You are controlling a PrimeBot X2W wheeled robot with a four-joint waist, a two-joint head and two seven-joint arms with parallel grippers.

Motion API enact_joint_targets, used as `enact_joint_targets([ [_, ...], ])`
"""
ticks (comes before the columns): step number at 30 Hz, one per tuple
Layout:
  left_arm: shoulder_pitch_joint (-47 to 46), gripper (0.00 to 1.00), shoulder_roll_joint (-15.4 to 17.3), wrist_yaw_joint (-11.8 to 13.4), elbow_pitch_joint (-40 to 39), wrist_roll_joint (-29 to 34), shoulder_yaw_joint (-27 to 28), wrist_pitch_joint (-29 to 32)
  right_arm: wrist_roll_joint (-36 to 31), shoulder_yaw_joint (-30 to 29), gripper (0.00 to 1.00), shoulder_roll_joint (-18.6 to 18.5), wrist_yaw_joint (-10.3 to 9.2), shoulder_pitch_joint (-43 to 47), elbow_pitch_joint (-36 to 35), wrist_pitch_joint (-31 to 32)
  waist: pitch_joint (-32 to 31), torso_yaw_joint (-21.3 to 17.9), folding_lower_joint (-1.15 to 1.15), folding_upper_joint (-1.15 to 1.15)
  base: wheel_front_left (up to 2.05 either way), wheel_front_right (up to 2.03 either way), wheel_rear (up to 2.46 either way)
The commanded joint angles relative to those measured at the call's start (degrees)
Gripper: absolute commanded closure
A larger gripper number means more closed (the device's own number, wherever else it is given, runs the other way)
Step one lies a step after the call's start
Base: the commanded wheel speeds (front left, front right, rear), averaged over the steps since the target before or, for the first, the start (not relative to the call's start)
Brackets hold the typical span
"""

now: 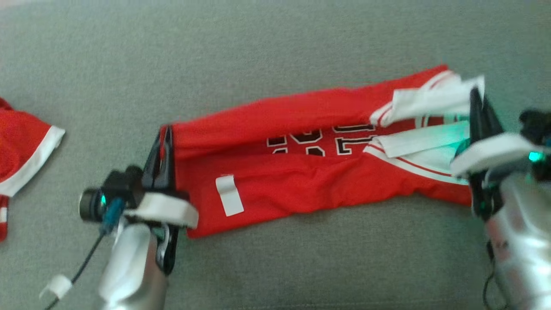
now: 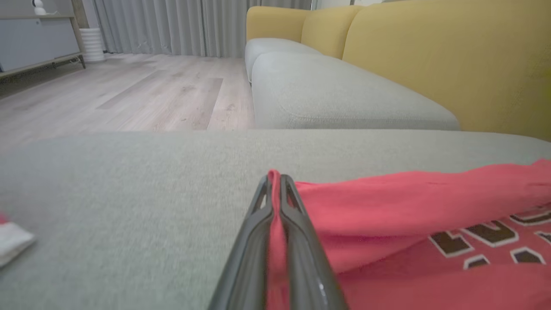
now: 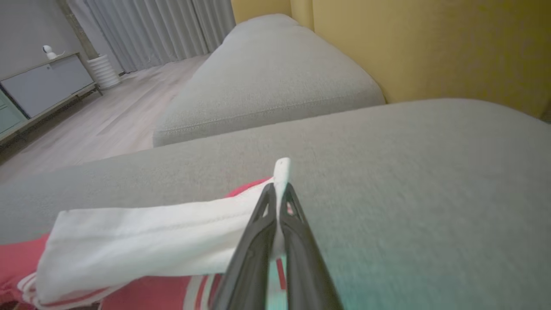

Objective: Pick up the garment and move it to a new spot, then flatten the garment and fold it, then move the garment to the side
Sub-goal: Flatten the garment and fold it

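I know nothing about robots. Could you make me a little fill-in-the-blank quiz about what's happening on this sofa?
The jersey on the grey cushion is mostly ____.
The left gripper is ____ on one end of the jersey.
The right gripper pinches a ____ strip of the jersey.
The sofa's backrest is ____.
Missing words: red; shut; white; yellow.

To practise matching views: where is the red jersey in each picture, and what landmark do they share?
Head view: jersey across the middle.
Left wrist view: jersey lower right, edge pinched by the left gripper.
Right wrist view: jersey lower left, white trim in the right gripper.
Shared landmark: the grey cushion.
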Motion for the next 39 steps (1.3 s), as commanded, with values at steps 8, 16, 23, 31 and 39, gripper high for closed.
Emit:
enact_joint_targets([
  [8, 6.6, 0.0, 1.3, 1.1, -0.9, 0.3, 2.2, -0.2, 6.7, -1.8, 0.0, 2.0, -0.04, 9.5, -5.2, -0.6, -5.1, -1.3, 0.01, 0.0, 0.0, 0.0, 0.0],
  [16, 12.7, 0.0, 1.3, 7.6, -7.2, -1.6, 2.0, -0.2, 1.0, -4.6, 0.0, 4.2, -0.04, 14.4, -12.8, -0.6, -9.1, -1.2, 0.01, 0.0, 0.0, 0.0, 0.0],
  [23, 19.4, 0.0, 1.3, 11.1, -11.7, -0.5, 1.1, -0.2, -6.6, -7.2, 0.0, 7.7, -0.04, 20.3, -17.0, -0.6, -13.4, -0.6, 0.01, 0.0, 0.0, 0.0, 0.0],
  [31, 23.7, 0.0, 1.3, 11.3, -12.1, 0.7, 0.1, -0.2, -8.6, -7.5, 0.0, 9.2, -0.04, 24.5, -16.7, -0.6, -15.4, -0.2, 0.01, 0.0, 0.0, 0.0, 0.0],
  [39, 22.6, 0.0, 1.3, 10.5, -11.0, -0.1, -1.6, -0.2, -10.5, -9.1, 0.0, 8.7, -0.04, 18.6, -10.4, -0.6, -11.9, 0.8, 0.01, 0.0, 0.0, 0.0, 0.0],
])
